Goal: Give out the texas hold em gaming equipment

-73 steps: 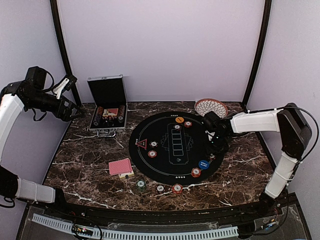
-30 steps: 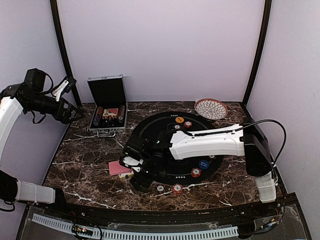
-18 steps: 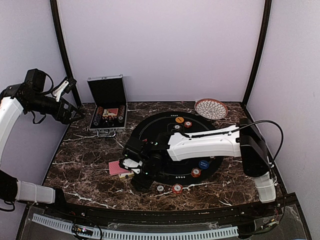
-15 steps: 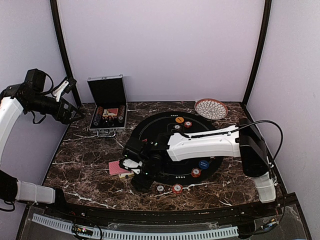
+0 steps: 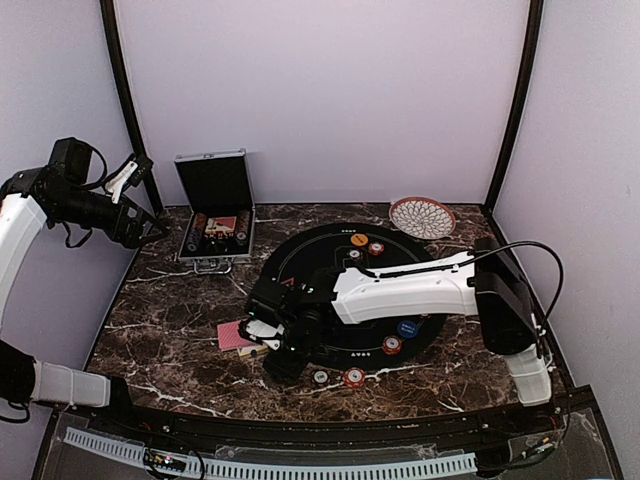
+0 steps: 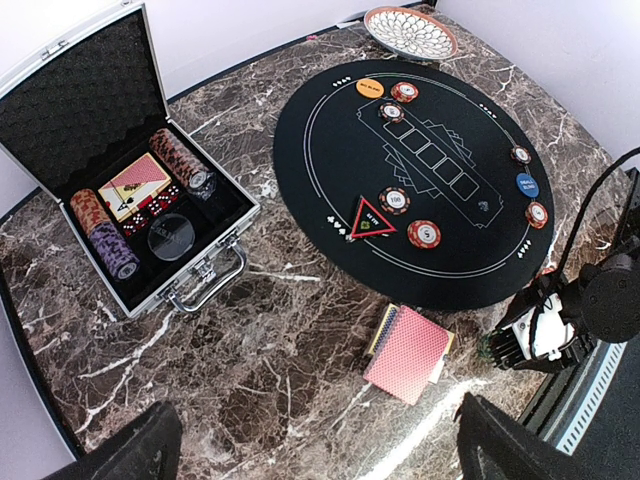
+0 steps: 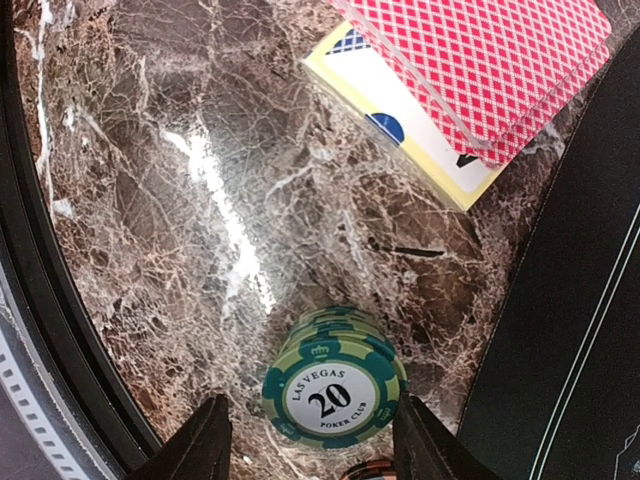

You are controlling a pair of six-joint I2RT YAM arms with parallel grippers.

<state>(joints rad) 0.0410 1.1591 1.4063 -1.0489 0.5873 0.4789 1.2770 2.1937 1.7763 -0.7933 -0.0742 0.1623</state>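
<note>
A short stack of green "20" poker chips (image 7: 335, 390) stands on the marble between my right gripper's (image 7: 312, 420) two fingers. The jaws are open, with a small gap at the left finger (image 7: 210, 440). From above, the right gripper (image 5: 283, 352) hides that stack. The red-backed playing cards (image 7: 480, 70) (image 5: 238, 336) lie just beyond it on a yellow card box (image 7: 400, 115). More chips (image 6: 404, 92) and the red-edged triangle marker (image 6: 372, 219) sit on the round black mat (image 6: 330, 150). My left gripper (image 5: 150, 222) hangs wide open and empty, high at the far left.
An open silver case (image 5: 213, 215) with chips and cards stands at the back left. A woven dish (image 5: 422, 216) sits at the back right. Two loose chips (image 5: 321, 377) (image 5: 354, 377) lie near the front edge beside my right gripper.
My right arm swung from the mat's right side to its front left and came down over the green chips. Its jaws are still part open around the stack. The left arm has stayed put.
</note>
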